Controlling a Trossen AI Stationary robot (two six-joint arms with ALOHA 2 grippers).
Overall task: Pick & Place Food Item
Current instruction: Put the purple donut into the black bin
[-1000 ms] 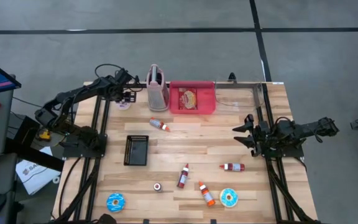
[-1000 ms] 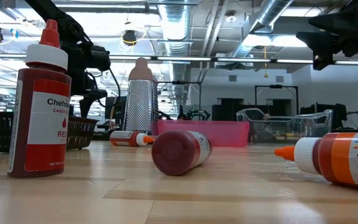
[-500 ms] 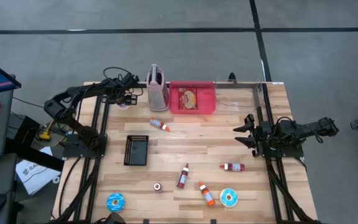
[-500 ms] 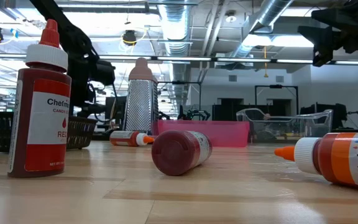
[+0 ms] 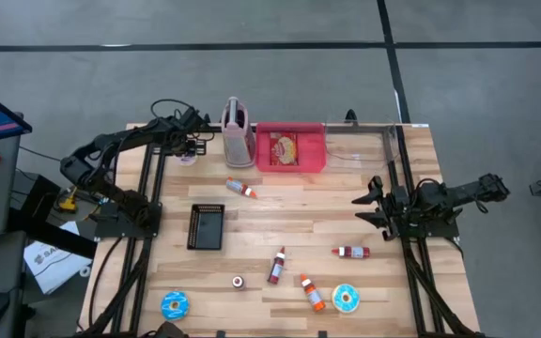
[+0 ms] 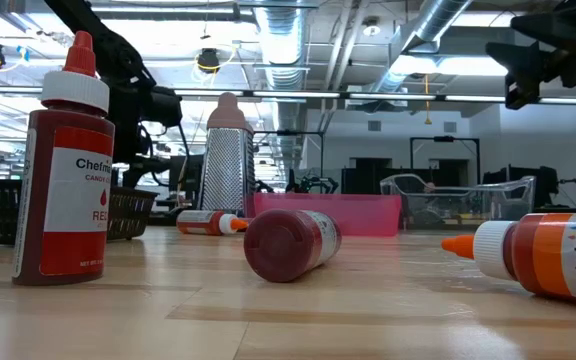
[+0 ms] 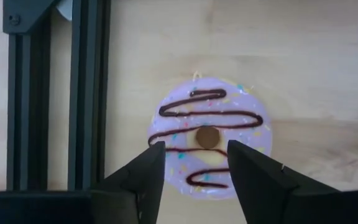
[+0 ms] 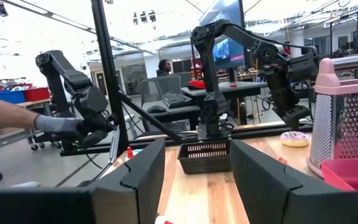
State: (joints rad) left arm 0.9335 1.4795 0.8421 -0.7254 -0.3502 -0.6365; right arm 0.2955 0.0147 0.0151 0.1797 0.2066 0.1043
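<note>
Donut (image 7: 208,135), purple-iced, far-left on the surface (image 5: 299,211): probably light, rigid, slick; take across the ring. Left gripper (image 7: 194,163) hovering part-open, holding nothing.

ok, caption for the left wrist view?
Left gripper open above a purple donut with chocolate drizzle, beside the black frame rail.
</note>
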